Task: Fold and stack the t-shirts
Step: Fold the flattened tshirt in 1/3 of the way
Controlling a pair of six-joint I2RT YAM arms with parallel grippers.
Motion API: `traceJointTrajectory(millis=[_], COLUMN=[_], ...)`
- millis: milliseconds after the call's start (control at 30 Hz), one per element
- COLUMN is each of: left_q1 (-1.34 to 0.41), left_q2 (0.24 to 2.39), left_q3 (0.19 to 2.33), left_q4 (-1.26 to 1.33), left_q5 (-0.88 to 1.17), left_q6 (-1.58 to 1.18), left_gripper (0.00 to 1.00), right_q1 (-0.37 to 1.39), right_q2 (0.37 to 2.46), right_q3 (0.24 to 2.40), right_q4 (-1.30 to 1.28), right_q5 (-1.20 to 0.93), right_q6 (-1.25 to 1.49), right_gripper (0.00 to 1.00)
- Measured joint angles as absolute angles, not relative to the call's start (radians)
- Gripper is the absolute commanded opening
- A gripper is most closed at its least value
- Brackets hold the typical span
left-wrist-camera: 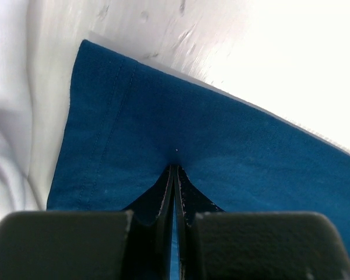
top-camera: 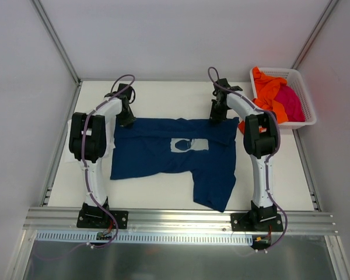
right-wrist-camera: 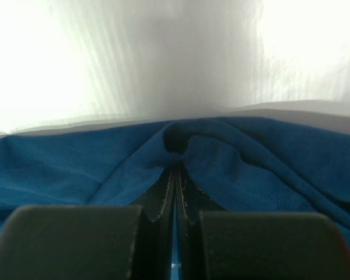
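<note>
Navy t-shirt point(top-camera: 157, 157) lies spread across the bench point(top-camera: 169, 96) (pale print point(top-camera: 189, 144) facing up); left jaws pinch its far-left corner; right jaws pinch bunched cloth at its far-right edge.

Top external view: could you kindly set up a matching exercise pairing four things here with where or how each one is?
1 navy t-shirt
2 white t-shirt
3 orange t-shirt
4 left gripper

A in the basket
B shut on the navy t-shirt
C spread out in the middle
D far left, beside the navy one

Pairs: 1-C, 2-D, 3-A, 4-B
</note>
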State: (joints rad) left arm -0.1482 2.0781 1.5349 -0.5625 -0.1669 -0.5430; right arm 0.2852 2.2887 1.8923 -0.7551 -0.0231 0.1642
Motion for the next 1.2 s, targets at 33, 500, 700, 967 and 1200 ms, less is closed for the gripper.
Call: traceJointTrajectory(millis=[33, 500, 700, 967, 1200], left_q1=[-0.144, -0.114, -0.110, -0.119, -0.233], left_q2=[2.088, 2.134, 2.123, 1.989, 1.687], left_q3=[1.549, 1.617, 1.610, 1.578, 1.551], left_q4=[-0.566, -0.582, -0.581, -0.591, -0.579], left_q5=[-0.160, -0.097, -0.102, -0.203, -0.300], left_q6=[-0.543, -0.544, -0.547, -0.549, -0.532], left_gripper=[0.00, 0.00, 0.38, 0.98, 0.99], right_q1=[0.276, 0.166, 0.165, 0.163, 0.190], right_q2=[2.302, 2.399, 2.400, 2.324, 2.077], right_q3=[1.914, 2.070, 2.071, 1.954, 1.775], right_q4=[-0.764, -0.810, -0.787, -0.602, -0.500], right_q5=[-0.033, -0.141, -0.176, -0.362, -0.460], right_q6=[0.164, 0.165, 0.155, 0.127, 0.122], right_gripper=[0.00, 0.01, 0.34, 0.84, 0.87])
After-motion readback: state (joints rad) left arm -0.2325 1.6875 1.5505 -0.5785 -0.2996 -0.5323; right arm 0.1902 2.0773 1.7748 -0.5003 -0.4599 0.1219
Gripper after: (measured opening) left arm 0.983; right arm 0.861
